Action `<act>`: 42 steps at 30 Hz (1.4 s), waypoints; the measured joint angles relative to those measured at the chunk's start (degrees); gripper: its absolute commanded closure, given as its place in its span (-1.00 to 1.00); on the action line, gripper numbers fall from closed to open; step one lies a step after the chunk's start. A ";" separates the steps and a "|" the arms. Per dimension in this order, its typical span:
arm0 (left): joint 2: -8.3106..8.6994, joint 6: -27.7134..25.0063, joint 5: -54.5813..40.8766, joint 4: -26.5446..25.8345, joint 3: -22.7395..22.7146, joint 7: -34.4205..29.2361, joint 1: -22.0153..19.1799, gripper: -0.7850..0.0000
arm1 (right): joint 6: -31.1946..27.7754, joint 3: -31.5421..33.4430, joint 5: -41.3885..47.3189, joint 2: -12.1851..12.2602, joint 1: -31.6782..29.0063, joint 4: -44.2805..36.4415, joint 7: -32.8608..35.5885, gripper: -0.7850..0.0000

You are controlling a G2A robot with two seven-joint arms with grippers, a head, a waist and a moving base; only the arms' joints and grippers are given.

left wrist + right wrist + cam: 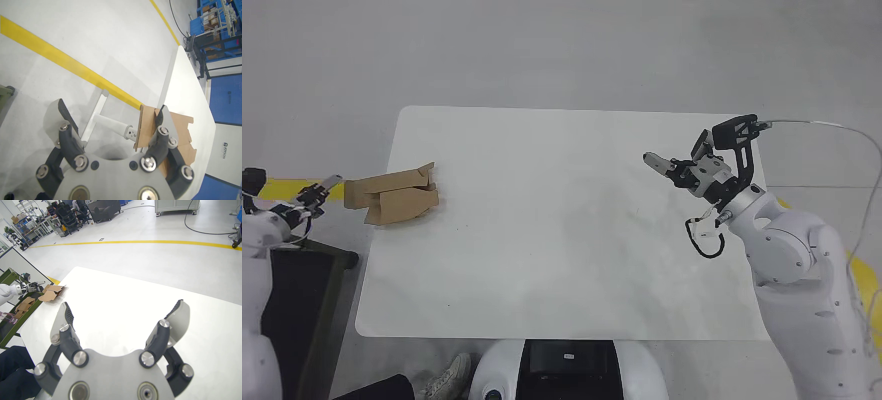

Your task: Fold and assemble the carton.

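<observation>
Bright, even overhead light, soft shadows only. The table (122,298) glares near-white in right wrist view. The carton (392,198) throws a faint shadow on it. The yellow floor line (132,242) bows w/ wide-lens distortion twd the edges.

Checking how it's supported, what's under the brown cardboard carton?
The white table lies under most of the brown cardboard carton; its outer end juts past the table edge, over the floor. Anything trapped beneath the cardboard is hidden.
</observation>
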 measured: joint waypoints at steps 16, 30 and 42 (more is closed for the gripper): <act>-2.82 -1.45 -6.42 2.70 2.13 -5.96 -1.82 0.29 | 0.00 0.00 0.00 0.00 0.00 0.00 0.00 -1.00; -2.42 -0.36 -13.62 3.31 0.49 -12.04 -3.07 1.00 | 0.00 0.00 0.00 0.00 0.00 0.00 0.00 -1.00; -1.86 0.16 -22.80 0.06 -1.97 -19.48 -5.54 1.00 | 0.00 0.00 0.00 0.00 0.00 0.00 0.00 -1.00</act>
